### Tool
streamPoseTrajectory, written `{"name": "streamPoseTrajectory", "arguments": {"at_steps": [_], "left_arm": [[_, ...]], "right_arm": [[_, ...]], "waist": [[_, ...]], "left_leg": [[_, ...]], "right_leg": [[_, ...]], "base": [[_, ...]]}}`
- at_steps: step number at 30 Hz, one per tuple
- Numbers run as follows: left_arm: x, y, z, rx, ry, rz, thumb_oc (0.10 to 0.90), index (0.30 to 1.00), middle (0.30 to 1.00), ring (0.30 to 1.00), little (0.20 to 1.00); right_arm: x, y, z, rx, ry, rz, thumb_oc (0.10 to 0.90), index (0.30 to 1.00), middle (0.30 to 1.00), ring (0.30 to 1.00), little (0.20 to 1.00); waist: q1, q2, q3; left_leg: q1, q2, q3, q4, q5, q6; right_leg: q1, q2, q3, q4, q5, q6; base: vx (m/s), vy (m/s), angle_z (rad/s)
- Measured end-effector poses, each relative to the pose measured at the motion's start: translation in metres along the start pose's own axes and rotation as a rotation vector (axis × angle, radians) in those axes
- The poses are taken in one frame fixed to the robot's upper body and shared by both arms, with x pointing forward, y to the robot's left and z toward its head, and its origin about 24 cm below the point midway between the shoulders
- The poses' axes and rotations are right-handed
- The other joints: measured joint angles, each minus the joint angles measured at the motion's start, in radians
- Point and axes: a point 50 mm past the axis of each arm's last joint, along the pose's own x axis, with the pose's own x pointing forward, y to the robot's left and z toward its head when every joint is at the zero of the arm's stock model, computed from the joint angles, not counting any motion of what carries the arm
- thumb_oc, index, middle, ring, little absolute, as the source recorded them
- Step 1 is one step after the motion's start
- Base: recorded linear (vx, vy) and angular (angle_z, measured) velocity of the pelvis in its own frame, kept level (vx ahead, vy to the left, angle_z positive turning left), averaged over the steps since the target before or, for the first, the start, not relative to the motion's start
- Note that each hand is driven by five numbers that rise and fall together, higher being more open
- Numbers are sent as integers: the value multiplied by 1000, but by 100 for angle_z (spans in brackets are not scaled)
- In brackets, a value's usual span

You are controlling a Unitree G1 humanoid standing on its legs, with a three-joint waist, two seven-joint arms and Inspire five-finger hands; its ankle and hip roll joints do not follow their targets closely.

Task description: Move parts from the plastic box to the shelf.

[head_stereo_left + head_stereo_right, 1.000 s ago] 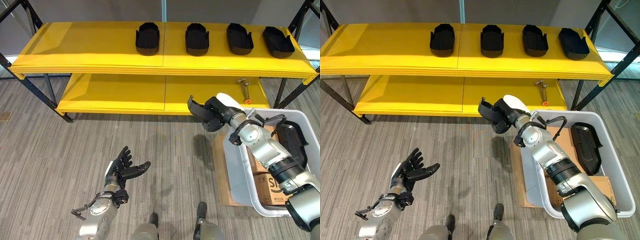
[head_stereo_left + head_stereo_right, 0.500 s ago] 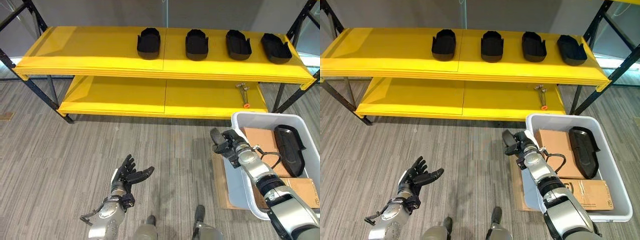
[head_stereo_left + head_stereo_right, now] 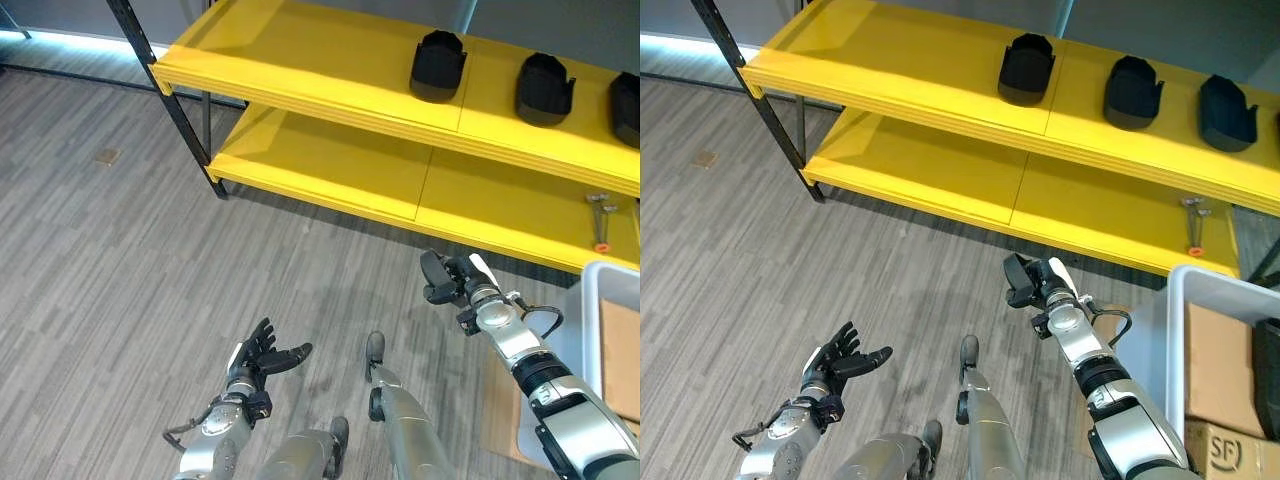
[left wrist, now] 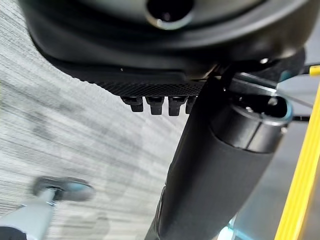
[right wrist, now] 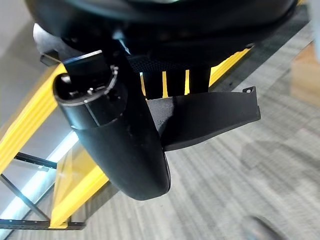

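Black part (image 5: pixel 205 117) is clamped between the thumb and fingers of the right hand (image 3: pixel 447 280), above the floor, short of the yellow shelf (image 3: pixel 330 60). Four parts (image 3: pixel 1026 66) already sit on its top level; placement remains. Left hand (image 3: pixel 262 357) idle, fingers apart.

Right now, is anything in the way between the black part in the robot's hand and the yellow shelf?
No, nothing visible blocks it. The right hand holds a black part over bare floor, in front of the shelf. The top board has free room left of the parts already there.
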Motion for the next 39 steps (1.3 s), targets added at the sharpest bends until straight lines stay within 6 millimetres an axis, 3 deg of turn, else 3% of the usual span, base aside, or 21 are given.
{"name": "streamPoseTrajectory", "arguments": {"at_steps": [2, 3, 4, 6, 9, 13, 14, 15, 16, 17, 19, 20, 21, 22, 23, 25, 27, 29, 32, 36, 39], "left_arm": [[2, -5, 3, -18, -13, -10, 900, 1000, 1000, 1000, 1000], [6, -5, 14, -7, -46, -21, 900, 1000, 1000, 1000, 1000], [5, -5, 27, 9, -94, -35, 900, 1000, 1000, 1000, 1000], [7, -9, 53, 33, -189, -66, 900, 1000, 1000, 1000, 1000], [13, -26, 63, 53, -211, -123, 900, 1000, 1000, 1000, 1000], [11, -25, 58, 52, -194, -122, 900, 1000, 1000, 1000, 1000], [7, -18, 48, 47, -163, -100, 900, 1000, 1000, 1000, 1000], [6, -16, 47, 29, -158, -101, 900, 1000, 1000, 1000, 1000], [6, -15, 48, 27, -159, -100, 900, 1000, 1000, 1000, 1000], [6, -8, 47, 35, -149, -76, 900, 1000, 1000, 1000, 1000], [3, 1, 36, 58, -88, -52, 900, 1000, 1000, 1000, 1000], [3, 6, 34, 67, -78, -40, 900, 1000, 1000, 1000, 1000], [2, 8, 32, 66, -71, -29, 900, 1000, 1000, 1000, 1000], [1, 5, 27, 33, -65, -28, 900, 1000, 1000, 1000, 1000], [2, 1, 24, 0, -68, -28, 900, 1000, 1000, 1000, 1000], [10, -11, 22, -17, -48, -52, 900, 1000, 1000, 1000, 1000], [11, -17, 18, -16, -33, -69, 900, 1000, 1000, 1000, 1000], [11, -23, 19, 3, -33, -117, 900, 1000, 1000, 1000, 1000], [14, -35, 28, 36, -59, -172, 900, 1000, 1000, 1000, 1000], [16, -34, 36, 63, -85, -177, 900, 1000, 1000, 1000, 1000], [22, -40, 54, 93, -132, -197, 900, 1000, 1000, 1000, 1000]], "right_arm": [[3, -8, 9, 0, -24, -17, 400, 300, 300, 300, 300], [4, -15, 16, -7, -43, -33, 400, 300, 300, 300, 300], [4, -18, 19, -11, -52, -38, 400, 300, 300, 300, 300], [5, -41, 61, -30, -188, -86, 400, 300, 300, 300, 300], [1, -66, 113, -70, -351, -121, 400, 300, 300, 300, 300], [1, -55, 112, -84, -349, -86, 400, 300, 300, 300, 300], [2, -50, 110, -107, -343, -66, 400, 300, 300, 300, 300], [1, -49, 111, -110, -348, -57, 400, 300, 300, 300, 300], [1, -47, 112, -105, -352, -54, 400, 300, 300, 300, 300], [2, -36, 112, -89, -350, -26, 400, 300, 300, 300, 300], [2, -23, 112, -83, -350, 18, 400, 300, 300, 300, 300], [2, -19, 111, -68, -353, 29, 400, 300, 300, 300, 300], [1, -15, 107, -57, -355, 41, 400, 300, 300, 300, 300], [0, -14, 104, -62, -357, 51, 400, 300, 300, 300, 300], [-2, -19, 106, -71, -370, 42, 400, 300, 300, 300, 300], [-3, -30, 95, -28, -352, -2, 400, 300, 300, 300, 300], [-5, -31, 72, -26, -288, -10, 400, 300, 300, 300, 300], [-11, -35, 41, -16, -206, -28, 400, 300, 300, 300, 300], [-17, -39, 17, 51, -153, -71, 400, 300, 300, 300, 300], [-21, -19, 35, 109, -223, -15, 400, 300, 300, 300, 300], [-22, -3, 45, 149, -257, 26, 400, 300, 300, 300, 300]], "waist": [[-8, 45, -22], [16, 31, -19], [21, 21, -20], [17, 31, -21], [-48, 20, -49], [-32, 13, -66], [-5, 13, -65], [23, 8, -63], [30, 0, -47], [67, -42, -28], [67, -56, -21], [66, -72, -16], [54, -63, -8], [48, -18, -8], [55, -12, -38], [6, 35, -46], [13, 33, -47], [-7, 36, -52], [-28, 12, -54], [-8, 35, -76], [2, 15, -78]], "left_leg": [[44, 20, -45, -38, -3, -8], [-2, 13, -78, 55, 7, -123], [4, 72, -109, 28, -43, -130], [16, 240, -181, -124, 124, -164], [47, 261, -181, -179, 125, -180], [9, 239, -153, -65, 102, -191], [-167, 197, -133, 359, 124, -224], [-460, 122, -138, 822, 301, -216], [-587, 113, -132, 932, 259, -170], [-614, 135, -110, 790, 181, -108], [-593, 213, -149, 477, 223, -142], [-522, 258, -156, 255, 244, -135], [-433, 322, -189, 6, 260, -134], [-386, 420, -237, -151, 288, -154], [-375, 482, -248, -208, 316, -200], [-385, 548, -209, -218, 316, -203], [-340, 549, -142, -152, 314, -203], [-230, 477, -129, -174, 426, -191], [-270, 348, -81, -65, 410, -215], [-252, 285, -39, -28, 266, -222], [-279, 238, -1, -4, 220, -185]], "right_leg": [[74, 11, -48, -53, 80, -55], [127, 2, -43, -105, 75, -85], [181, 7, -45, -139, 75, -86], [198, 37, -55, -64, 1, -63], [147, 33, -62, 64, -110, 22], [148, 51, -47, 72, -130, 7], [202, 66, -16, 19, -114, -24], [203, 87, -30, 34, -141, -137], [205, 110, 3, 46, -148, -135], [221, 117, 23, 39, -134, -125], [286, 148, 31, 9, -135, -107], [320, 159, 49, -25, -155, -16], [339, 163, 33, -7, -211, 290], [304, 166, 44, 124, -270, 95], [268, 100, 90, 190, -307, 17], [257, 99, 51, 215, -328, 12], [273, 83, 74, 206, -319, 9], [334, 54, 97, 121, -294, 51], [393, -74, 98, 58, -287, 127], [434, -154, 123, -1, -298, 186], [405, -209, 141, -2, -296, 208]], "base": [[257, -223, 18], [200, -213, 36], [137, -161, 45], [155, -204, 30], [228, -241, 7], [57, -140, -34], [8, -217, -93], [8, -171, -93], [140, 2, -95], [187, 64, -95], [278, 153, -78], [257, 249, -40], [263, 276, -50], [282, 299, -73], [262, 300, -74], [182, 276, -25], [196, 373, -35], [129, 303, -7], [106, 277, 46], [52, 236, -12], [46, 179, -4]]}}
